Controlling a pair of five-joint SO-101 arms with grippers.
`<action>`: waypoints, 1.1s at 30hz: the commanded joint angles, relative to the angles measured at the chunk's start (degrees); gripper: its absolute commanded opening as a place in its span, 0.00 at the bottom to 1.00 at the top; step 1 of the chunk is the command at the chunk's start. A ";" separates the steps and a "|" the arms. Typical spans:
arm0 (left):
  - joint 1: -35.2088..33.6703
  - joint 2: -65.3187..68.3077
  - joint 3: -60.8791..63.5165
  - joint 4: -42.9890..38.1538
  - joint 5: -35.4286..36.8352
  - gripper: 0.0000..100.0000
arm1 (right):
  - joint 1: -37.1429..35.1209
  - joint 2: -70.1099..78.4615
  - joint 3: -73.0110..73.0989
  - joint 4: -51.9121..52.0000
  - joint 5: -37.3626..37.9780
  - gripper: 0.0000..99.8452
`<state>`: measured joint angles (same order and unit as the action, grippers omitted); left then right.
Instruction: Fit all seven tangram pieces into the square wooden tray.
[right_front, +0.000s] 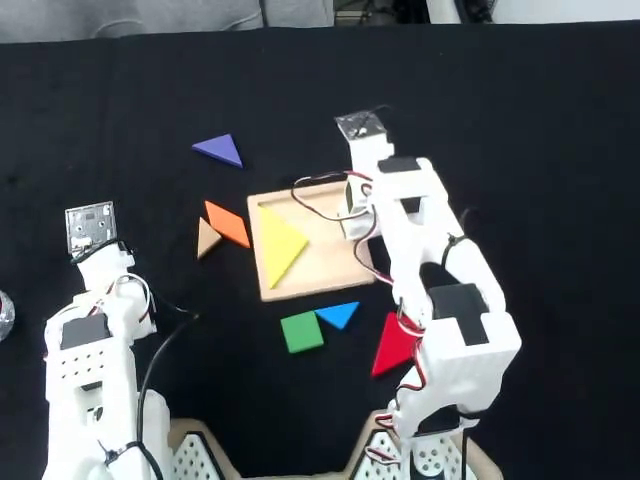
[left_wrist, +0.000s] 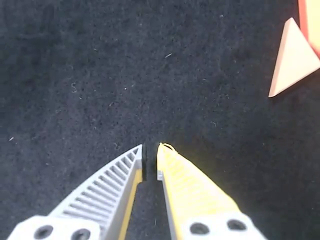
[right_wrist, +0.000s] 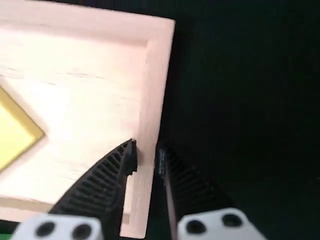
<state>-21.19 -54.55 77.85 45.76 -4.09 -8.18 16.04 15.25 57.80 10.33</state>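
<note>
The square wooden tray (right_front: 300, 288) lies mid-table with the yellow triangle (right_front: 278, 243) inside it. My right gripper (right_wrist: 146, 152) straddles the tray's right rim (right_wrist: 155, 75), one finger inside and one outside, shut on it; the yellow triangle (right_wrist: 15, 135) lies a little way off inside. An orange parallelogram (right_front: 228, 222) and a tan triangle (right_front: 207, 238) lie just left of the tray. A purple triangle (right_front: 219, 150) lies farther back. In front are a green square (right_front: 301, 332), a blue triangle (right_front: 338, 314) and a red triangle (right_front: 393, 345). My left gripper (left_wrist: 150, 162) hovers slightly open and empty over cloth, apart from the tan triangle (left_wrist: 294, 57).
Black cloth covers the whole table. The right arm (right_front: 440, 290) hangs over the tray's right side and partly hides the red triangle. The left arm (right_front: 90, 330) stands at the front left. Bare cloth stretches across the back and the far right.
</note>
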 joint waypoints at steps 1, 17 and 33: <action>-0.04 -0.79 -0.22 -0.70 0.18 0.07 | 0.26 -0.57 -3.47 2.29 2.64 0.02; -0.04 -0.79 -0.22 -0.79 0.18 0.07 | 3.34 -12.00 -4.53 14.15 6.07 0.13; -0.04 -1.32 0.66 -0.88 0.18 0.07 | 2.37 -3.91 5.58 7.74 8.53 0.01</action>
<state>-21.19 -54.90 78.90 45.67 -4.09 -2.11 12.70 20.35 66.07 18.68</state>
